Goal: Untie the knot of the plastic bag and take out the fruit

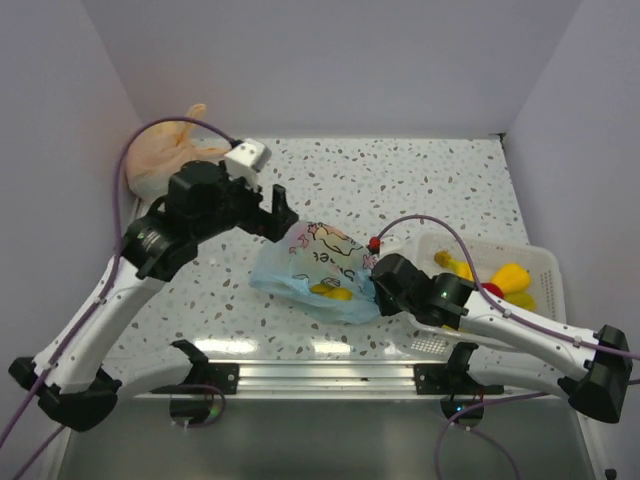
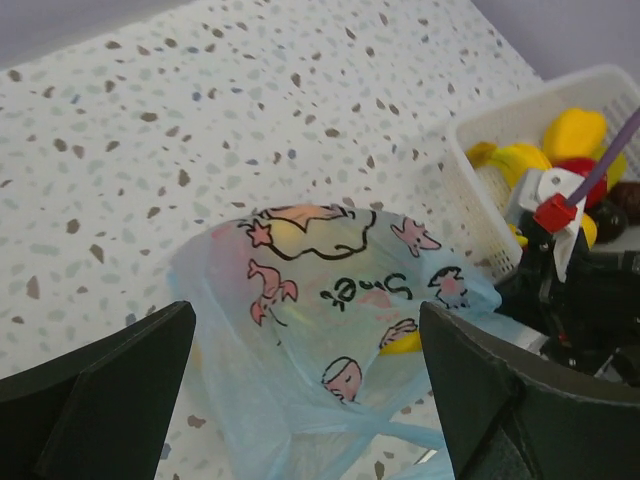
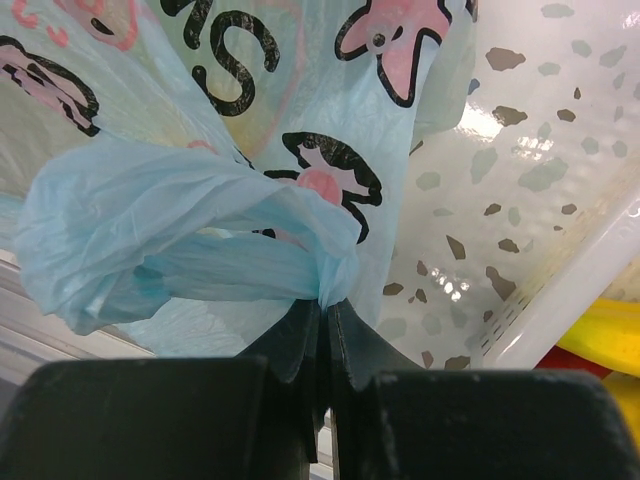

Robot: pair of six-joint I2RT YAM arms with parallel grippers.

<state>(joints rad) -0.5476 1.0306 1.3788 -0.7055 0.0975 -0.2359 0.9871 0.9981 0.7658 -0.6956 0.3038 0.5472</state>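
Blue knot [image 3: 190, 235] already undone, fruit [image 1: 330, 292] inside the bag [image 1: 300, 265]; right claw [image 3: 325, 315] pinches its five-o'clock edge, left claw [image 2: 308, 320] gapes empty.

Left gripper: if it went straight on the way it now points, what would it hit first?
The plastic bag. The left gripper is open and aimed at its printed side, which sits framed between the open jaws in the wrist view with nothing in front of it. How close the bag is cannot be judged exactly.
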